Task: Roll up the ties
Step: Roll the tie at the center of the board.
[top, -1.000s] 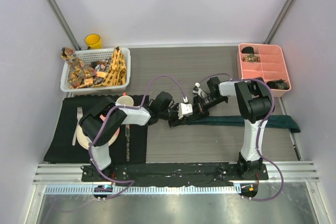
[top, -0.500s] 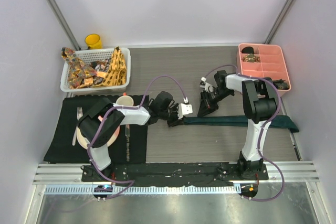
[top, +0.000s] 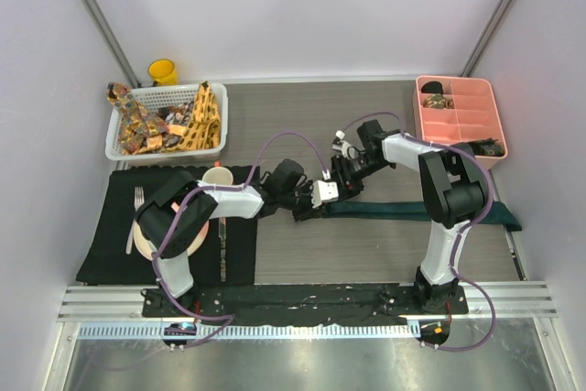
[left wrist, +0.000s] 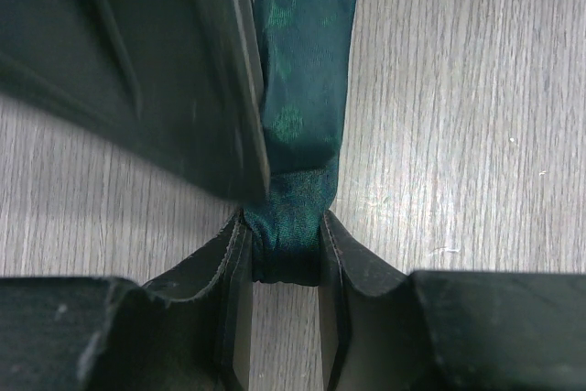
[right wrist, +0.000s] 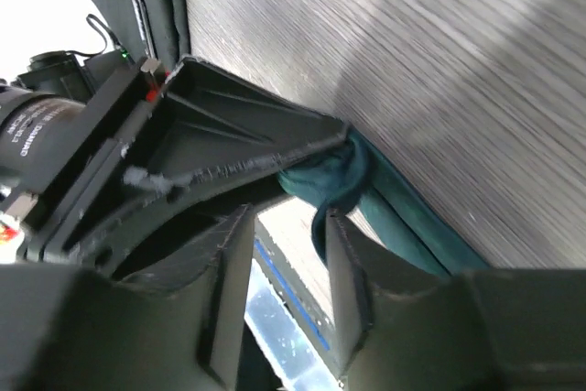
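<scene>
A dark teal tie (top: 412,211) lies stretched across the table toward the right edge. My left gripper (top: 307,206) is shut on its folded left end, and in the left wrist view that fold (left wrist: 286,244) is squeezed between both pads. My right gripper (top: 341,185) stands open just right of it, above the tie. In the right wrist view the teal fold (right wrist: 330,176) hangs at the tip of one finger (right wrist: 352,290), with nothing between the jaws. Patterned yellow-orange and brownish ties (top: 188,125) fill the white basket (top: 117,139) at the back left.
A pink divided tray (top: 461,125) with small dark bundles stands at the back right. A black placemat (top: 110,244) on the left carries a plate (top: 145,237), fork (top: 135,212) and cup (top: 217,176). A yellow cup (top: 163,71) stands behind the basket.
My right gripper opened, pulled away to the right, then came back left beside the tie's folded end. The left gripper kept its hold and barely moved.
</scene>
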